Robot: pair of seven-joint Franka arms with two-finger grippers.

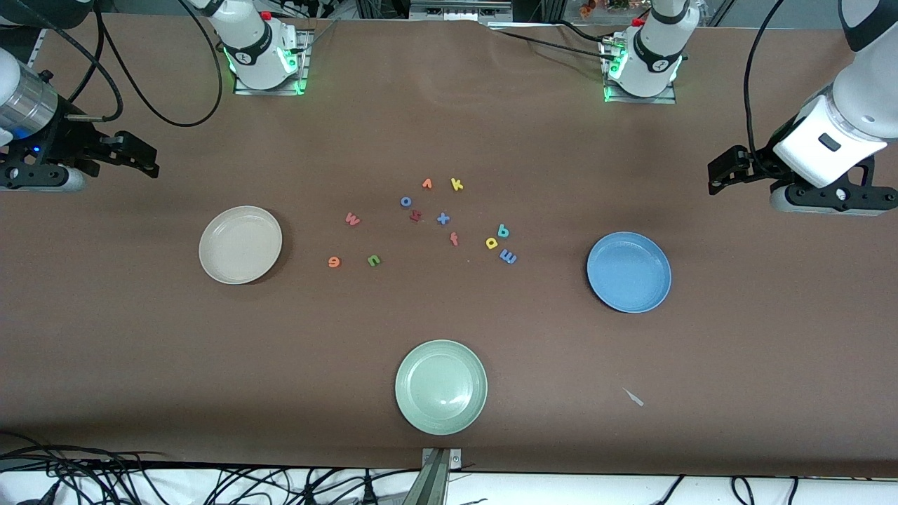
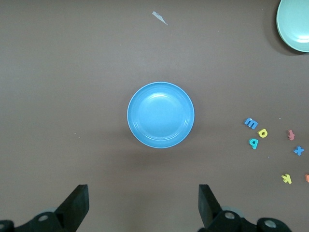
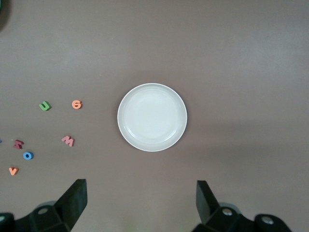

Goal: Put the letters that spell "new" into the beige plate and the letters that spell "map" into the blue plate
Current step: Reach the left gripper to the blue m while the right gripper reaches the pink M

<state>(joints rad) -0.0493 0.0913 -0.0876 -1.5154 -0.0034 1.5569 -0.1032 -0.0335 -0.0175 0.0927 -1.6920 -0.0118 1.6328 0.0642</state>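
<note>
We see both arms waiting raised at the two ends of the table, each with nothing between its fingers. The left gripper (image 2: 144, 205) hangs with its jaws spread wide above the bare cloth near the blue plate (image 1: 629, 272), and the right gripper (image 3: 141, 203) hangs just as wide above the cloth near the beige plate (image 1: 240, 244). Both plates hold nothing. Between them lie the foam letters, all loose on the brown table (image 1: 140, 365). Toward the beige plate we find the pink-red w (image 1: 353, 219), with the orange e (image 1: 334, 262) and the green n (image 1: 374, 260) nearer to the front camera. Toward the blue plate the teal p (image 1: 502, 231), the yellow a (image 1: 492, 243) and the blue m (image 1: 508, 257) sit close together in a small cluster. Among the remaining letters in the middle we make out a yellow k (image 1: 457, 184), a blue x (image 1: 443, 219), an orange v (image 1: 427, 184) and a red f (image 1: 454, 239). A pale green plate (image 1: 440, 387) rests nearest the front camera, well apart from the letters.
</note>
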